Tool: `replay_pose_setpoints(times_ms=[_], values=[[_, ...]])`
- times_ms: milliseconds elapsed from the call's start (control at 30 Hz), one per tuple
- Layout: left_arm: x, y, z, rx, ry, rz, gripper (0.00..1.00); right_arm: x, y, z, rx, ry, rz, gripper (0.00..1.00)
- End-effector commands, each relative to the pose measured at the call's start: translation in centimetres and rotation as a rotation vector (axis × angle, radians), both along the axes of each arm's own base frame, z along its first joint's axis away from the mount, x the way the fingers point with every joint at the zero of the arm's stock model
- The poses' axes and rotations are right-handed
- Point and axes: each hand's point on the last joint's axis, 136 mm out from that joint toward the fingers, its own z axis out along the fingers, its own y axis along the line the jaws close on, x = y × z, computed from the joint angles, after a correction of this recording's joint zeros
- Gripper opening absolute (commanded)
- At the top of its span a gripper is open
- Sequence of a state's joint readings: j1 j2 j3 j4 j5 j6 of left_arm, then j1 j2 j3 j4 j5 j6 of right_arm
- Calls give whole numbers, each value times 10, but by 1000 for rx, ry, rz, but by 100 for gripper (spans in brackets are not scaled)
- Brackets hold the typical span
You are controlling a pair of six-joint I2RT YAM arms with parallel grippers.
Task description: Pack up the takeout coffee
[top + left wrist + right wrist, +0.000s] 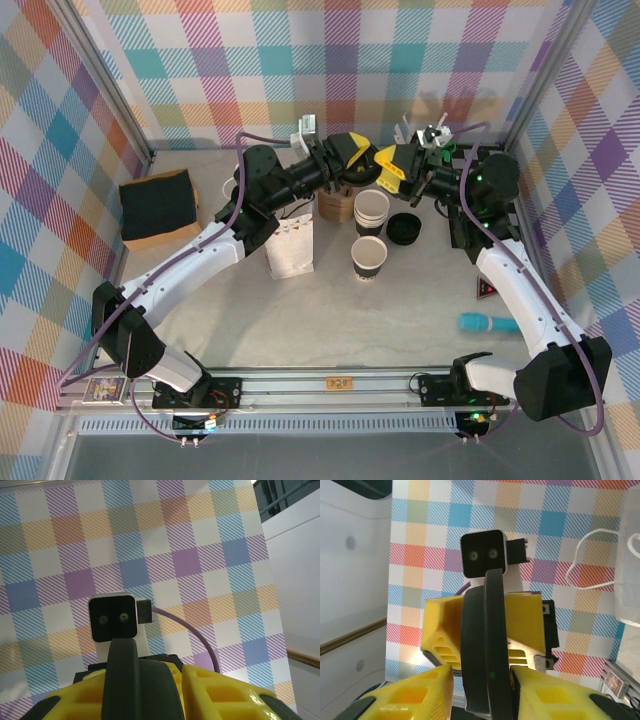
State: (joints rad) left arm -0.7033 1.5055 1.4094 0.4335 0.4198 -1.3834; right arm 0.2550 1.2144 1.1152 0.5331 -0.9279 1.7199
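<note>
Lid [486, 655] was clamped on edge by left gripper [364, 153], at far middle. Cup [368, 257], open on top, was set mid-table, just right of bag [290, 248].

On table [400, 300], centre: bag [290, 248] upright; just right of bag, single cup [368, 258]; behind it, cup stack [371, 208]; loose lid [404, 229] just right of stack; low box [336, 206] left of stack, behind bag. Far left, rear: flat block [158, 205]. Right, towards front: tool [487, 323] lying flat. Above box and stack: left hand [364, 153] and right hand [384, 166] tip to tip, only left pinching held lid [487, 645] edge-on.
</note>
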Motion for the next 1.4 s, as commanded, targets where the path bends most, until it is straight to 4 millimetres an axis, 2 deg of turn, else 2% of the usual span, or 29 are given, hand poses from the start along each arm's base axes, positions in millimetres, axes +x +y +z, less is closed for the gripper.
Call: replay_pose_setpoints(times_ms=[0,133,500,633,733,800,900,1100,1367], values=[[-1,0,5,8,-28,-14,30,-10,0,13,-19,-65,13,37],[0,-1,3,13,-27,-19,30,-9,1,13,-22,-62,15,39],[0,-2,5,16,-34,-26,30,-4,2,5,-36,-39,13,25],[-1,-2,7,13,-36,-30,31,-3,1,2,-35,-32,3,24],[1,0,7,6,-30,-22,38,-2,1,0,-30,-27,-5,23],[3,4,6,-1,-20,-14,49,-1,0,-1,-22,-21,-14,23],[7,10,7,-11,-15,1,58,2,-2,-3,-3,-13,-23,22],[8,17,9,-6,-15,8,61,2,-3,-3,2,-22,-31,21],[4,22,-20,76,28,16,64,2,-20,-7,0,-16,-73,21]])
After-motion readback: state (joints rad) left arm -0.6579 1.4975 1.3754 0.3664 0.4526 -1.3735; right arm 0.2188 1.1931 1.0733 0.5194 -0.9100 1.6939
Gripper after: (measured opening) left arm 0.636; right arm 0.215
